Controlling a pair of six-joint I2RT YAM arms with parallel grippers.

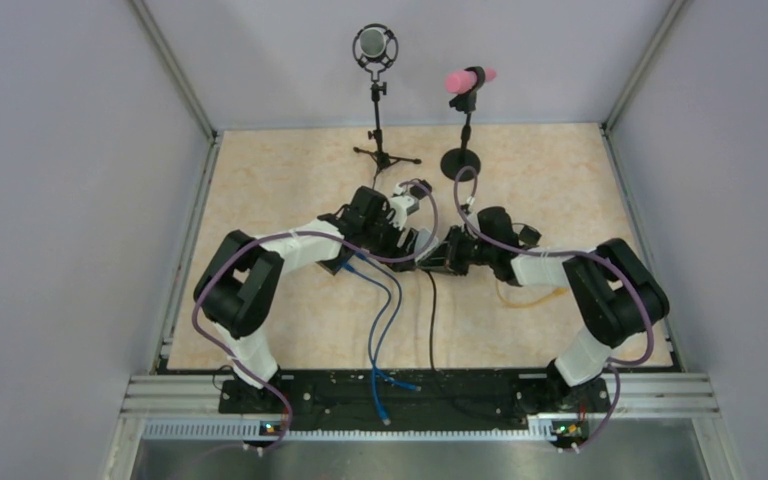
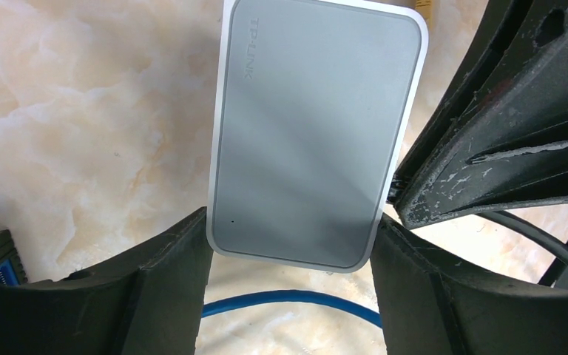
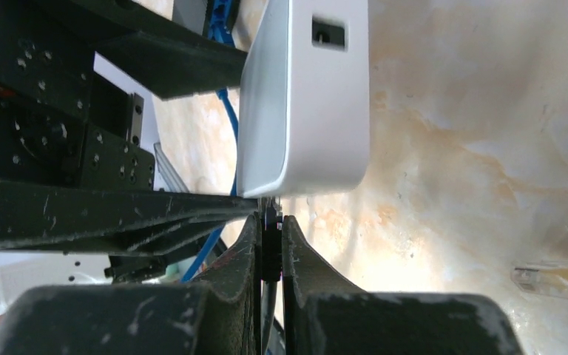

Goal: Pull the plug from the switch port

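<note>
We saw the left gripper clamped on the flat grey plastic switch by its sides, while the right gripper pinched the small black plug between its fingers, tight against the switch edge.

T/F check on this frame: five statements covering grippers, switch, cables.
1. The left gripper holds the switch between its fingers. True.
2. The right gripper is wide open. False: it is shut on a thin black plug at the switch's edge.
3. The switch reads TP-LINK. True.
4. The cable between the left fingers is red. False: it is a blue cable.
5. The yellow cable's plug sits in a port. False: it lies loose on the table.
</note>
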